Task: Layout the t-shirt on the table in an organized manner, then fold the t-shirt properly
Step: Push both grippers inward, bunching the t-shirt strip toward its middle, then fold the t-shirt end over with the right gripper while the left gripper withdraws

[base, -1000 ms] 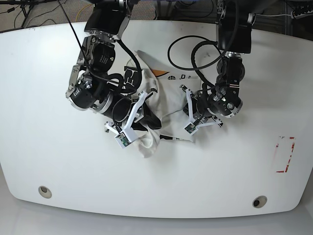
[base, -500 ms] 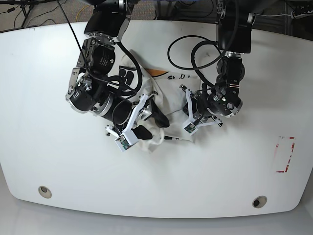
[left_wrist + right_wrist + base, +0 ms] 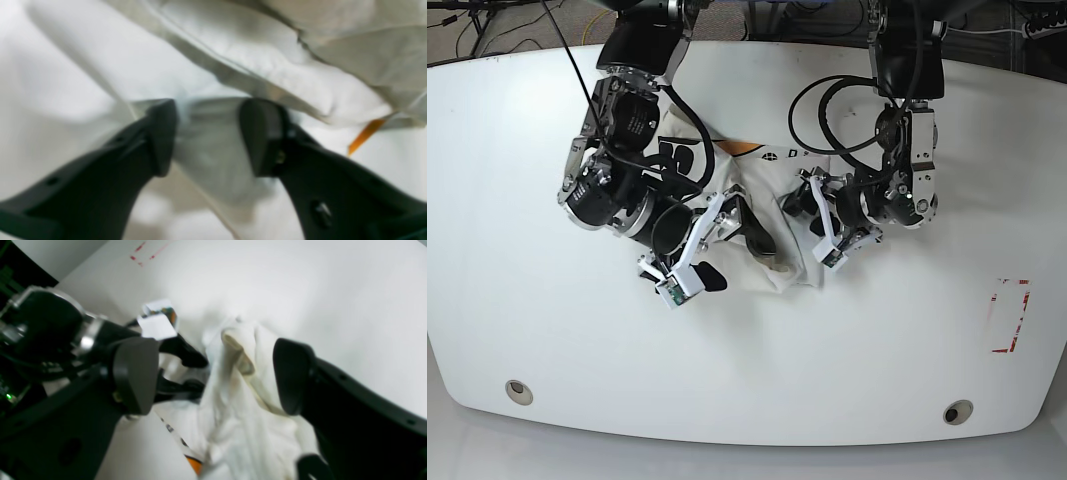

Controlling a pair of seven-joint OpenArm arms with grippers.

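You're at the layout step: the t-shirt [image 3: 762, 215] lies bunched mid-counter [image 3: 527, 330], well clear of the red tape marks [image 3: 1010, 315]. Left pincer [image 3: 206, 136] stands apart with cloth between its fingers; right pincer [image 3: 213, 373] gapes over a fold. Next, clamp and spread outward; bare counter surrounds the shirt.

We see the t-shirt [image 3: 772, 215] bunched in a crumpled heap near the middle of the bench [image 3: 507, 300], a little toward its far edge, not laid flat. It is white, with bold black lettering and an orange graphic showing along its far side. Its folds rise in soft ridges, and a hem edge curls over. The bench is white and smooth, with red tape marks [image 3: 1010, 315] near its right edge and round holes [image 3: 518, 391] near both near corners.
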